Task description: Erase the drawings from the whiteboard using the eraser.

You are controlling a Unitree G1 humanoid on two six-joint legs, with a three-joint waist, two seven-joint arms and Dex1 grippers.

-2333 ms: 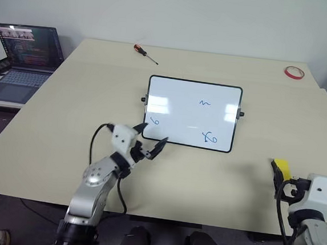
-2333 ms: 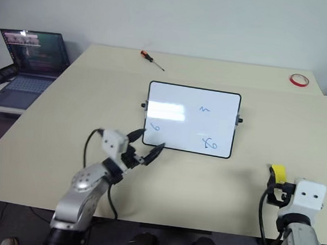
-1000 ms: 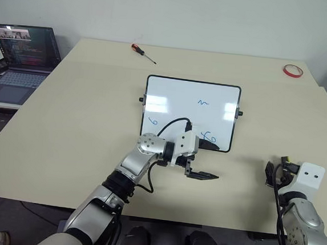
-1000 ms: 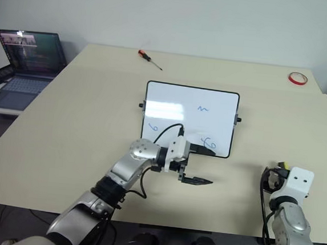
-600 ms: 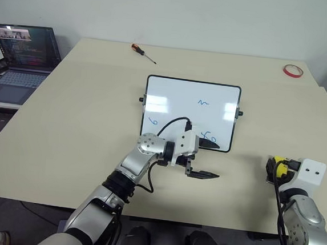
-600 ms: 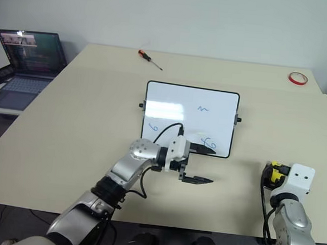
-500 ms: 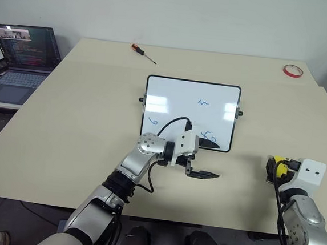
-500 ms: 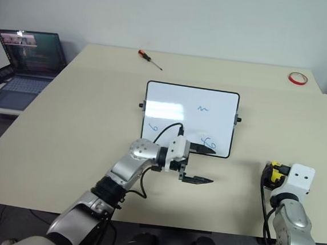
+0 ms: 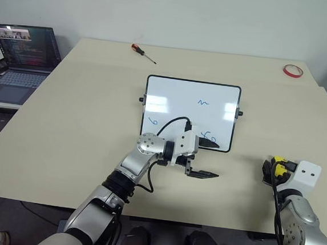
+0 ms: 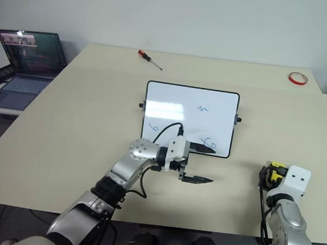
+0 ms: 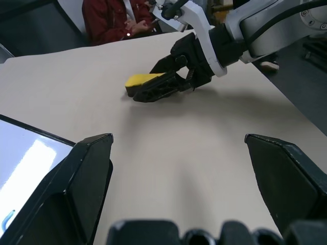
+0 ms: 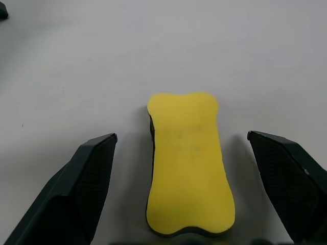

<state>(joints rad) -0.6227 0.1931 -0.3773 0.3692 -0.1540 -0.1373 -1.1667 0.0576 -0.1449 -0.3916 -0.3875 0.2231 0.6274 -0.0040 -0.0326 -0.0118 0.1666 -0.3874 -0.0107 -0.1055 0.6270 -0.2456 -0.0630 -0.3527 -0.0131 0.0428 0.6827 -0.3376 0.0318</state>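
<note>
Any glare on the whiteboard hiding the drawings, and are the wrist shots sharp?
Left eye view: bright glare patches on the whiteboard, clear of the blue drawings. Right wrist view: the eraser is sharp, with a soft shadow beside it. Left wrist view: the eraser is crisp, the gripper parts at the bottom edge blurred.

Both head views look down over the table [image 9: 66,120] from above, sharing one scene. The right wrist view sits close over the eraser [image 12: 189,163]. The left wrist view faces it across the tabletop.

Yellow eraser [image 12: 189,163] flat on table; whiteboard [image 9: 190,113] bears blue drawings [image 9: 204,102].
</note>
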